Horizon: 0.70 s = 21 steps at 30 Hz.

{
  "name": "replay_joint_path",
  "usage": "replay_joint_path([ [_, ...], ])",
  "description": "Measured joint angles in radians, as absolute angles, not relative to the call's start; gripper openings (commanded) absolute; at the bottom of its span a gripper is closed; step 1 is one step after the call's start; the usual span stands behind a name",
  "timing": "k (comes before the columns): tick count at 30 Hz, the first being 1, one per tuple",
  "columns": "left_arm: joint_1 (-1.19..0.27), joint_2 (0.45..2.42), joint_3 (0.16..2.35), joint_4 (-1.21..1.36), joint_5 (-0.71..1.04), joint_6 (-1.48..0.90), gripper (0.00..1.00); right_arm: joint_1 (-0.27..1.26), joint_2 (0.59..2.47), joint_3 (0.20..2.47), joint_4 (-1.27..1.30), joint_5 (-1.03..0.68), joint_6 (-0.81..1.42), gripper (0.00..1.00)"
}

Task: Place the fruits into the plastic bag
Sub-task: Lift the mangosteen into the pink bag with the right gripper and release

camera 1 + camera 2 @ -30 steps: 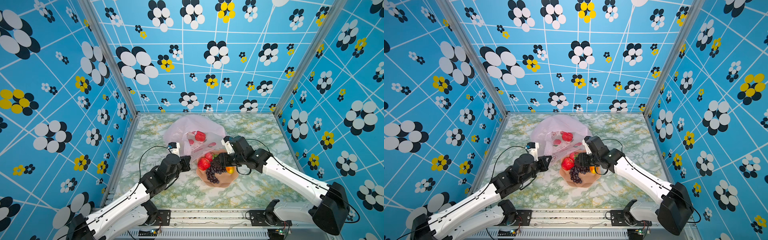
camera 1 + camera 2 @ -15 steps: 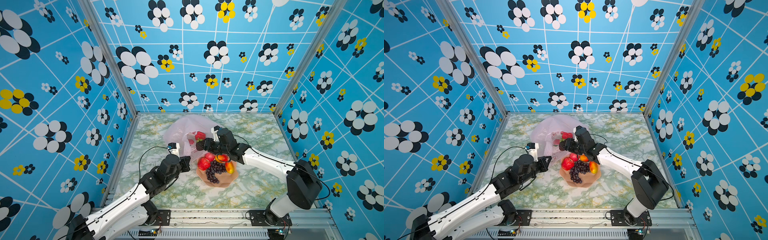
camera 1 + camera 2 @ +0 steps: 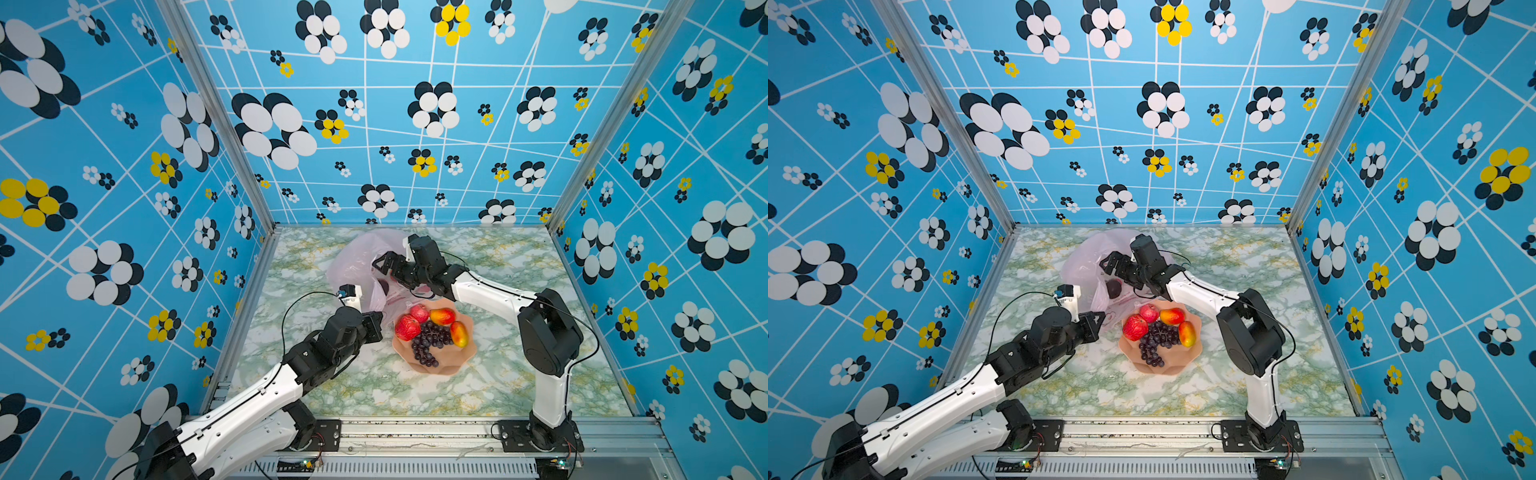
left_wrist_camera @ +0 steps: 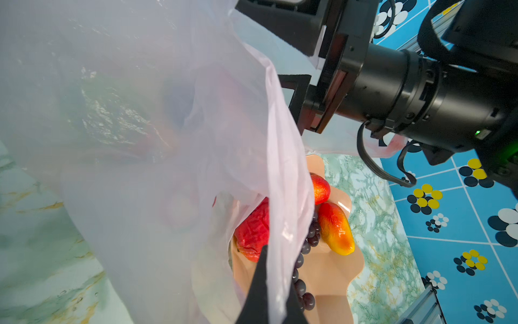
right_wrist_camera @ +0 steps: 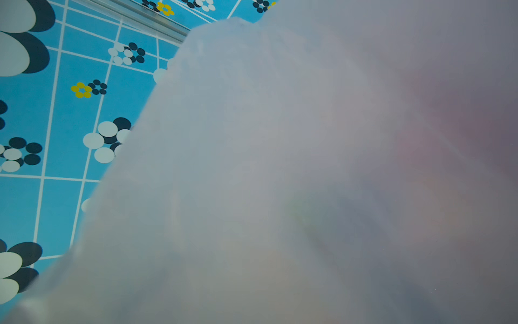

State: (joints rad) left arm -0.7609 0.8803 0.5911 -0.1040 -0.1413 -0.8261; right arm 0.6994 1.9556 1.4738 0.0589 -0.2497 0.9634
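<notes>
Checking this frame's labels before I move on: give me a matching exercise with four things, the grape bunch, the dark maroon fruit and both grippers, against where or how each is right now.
Things:
1. grape bunch
2. dark maroon fruit
3. left gripper
4. right gripper

Places or states:
A. open, over the plastic bag
B. lying in the peach bowl
C. shut on the plastic bag's edge
D. inside the plastic bag

Pairs: 1-B, 2-D, 3-C, 4-A.
</notes>
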Motion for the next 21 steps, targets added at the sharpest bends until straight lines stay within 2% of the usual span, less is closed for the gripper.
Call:
replay_joint_path([
  [9,-0.761,0.88,0.592,-0.101,-0.142,-0.826,0.0,0.699,1.928,1.469,0.043,-0.249,0.944,0.99],
  [21,-0.761,0.88,0.591,-0.1,-0.142,-0.826,0.0,0.707,1.689,1.399,-0.106,-0.279,0.822,0.98],
])
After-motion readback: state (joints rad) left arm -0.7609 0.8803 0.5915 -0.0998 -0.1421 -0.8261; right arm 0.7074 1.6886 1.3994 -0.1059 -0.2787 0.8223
